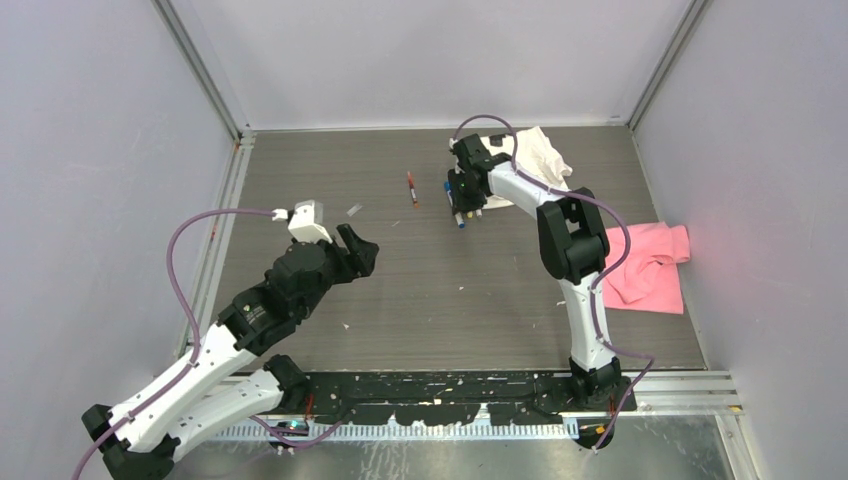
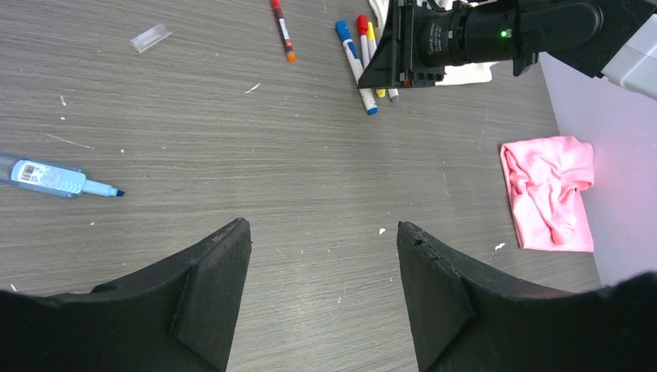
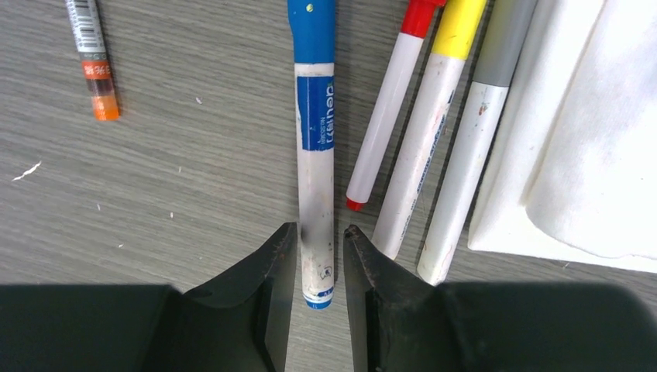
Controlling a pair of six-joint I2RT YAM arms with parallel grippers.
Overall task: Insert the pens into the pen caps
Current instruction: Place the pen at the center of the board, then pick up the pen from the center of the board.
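Note:
My right gripper (image 3: 320, 231) is low over the table, its jaws open narrowly, one on each side of the lower end of a white pen with a blue cap (image 3: 316, 155) that lies flat. Beside it lie a red-capped pen (image 3: 387, 116), a yellow-capped pen (image 3: 426, 132) and a grey-capped pen (image 3: 472, 155). A dark red-grey pen (image 3: 93, 54) lies apart to the left. My left gripper (image 2: 324, 232) is open and empty above bare table. A light blue pen (image 2: 58, 179) with its tip bare lies to its left. A clear cap (image 2: 150, 37) lies farther off.
A white cloth (image 3: 573, 139) lies right beside the grey-capped pen. A pink cloth (image 1: 650, 265) lies at the right side of the table. Grey walls enclose the table on three sides. The right arm (image 1: 570, 240) reaches across the middle right.

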